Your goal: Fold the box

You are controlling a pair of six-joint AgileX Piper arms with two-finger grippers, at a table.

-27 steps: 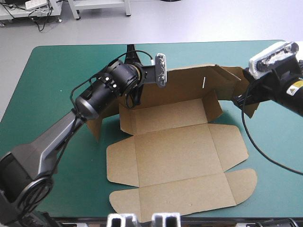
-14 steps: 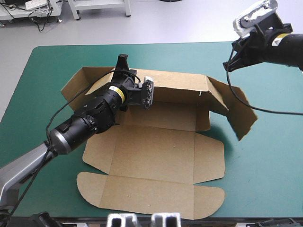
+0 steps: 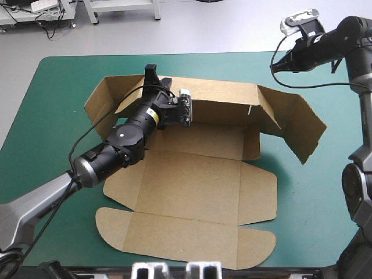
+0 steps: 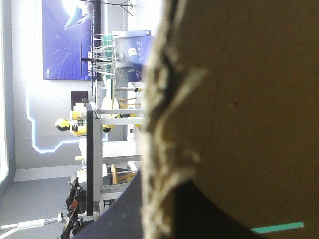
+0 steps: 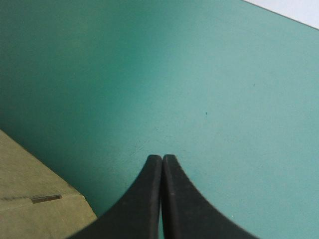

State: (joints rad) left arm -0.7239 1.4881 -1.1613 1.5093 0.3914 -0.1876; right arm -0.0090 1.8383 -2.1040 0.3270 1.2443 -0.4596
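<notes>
The box (image 3: 192,186) is lying in the middle of the cover (image 3: 52,116). Its near panels are resting flat and running almost to the table's near edge.

At the box's far left the left flap (image 3: 103,100) is standing up and angling outward from the back wall (image 3: 226,100). That wall is standing upright along the box's far side.

The left arm is stretching in from the near-left corner, crossing above the flat board. The left gripper (image 3: 152,74) is sitting at the back wall's top edge, near its left end, with one black finger showing above the board. In the left wrist view the board's ragged edge is running straight up between the fingers (image 4: 112,216). They are showing black on either side of it, all but closed, pinching the sheet. Brown board is filling the view on one side of that edge.

Further right, the right flap (image 3: 302,131) is standing up and splaying toward the table's right edge.

The right gripper (image 3: 278,65) is hanging over the cover's far-right part, clear of the box. In the right wrist view its fingers are meeting in one pointed arch, gripping nothing. Bare cover is lying ahead of them, and a corner of the box is showing off to one side.
</notes>
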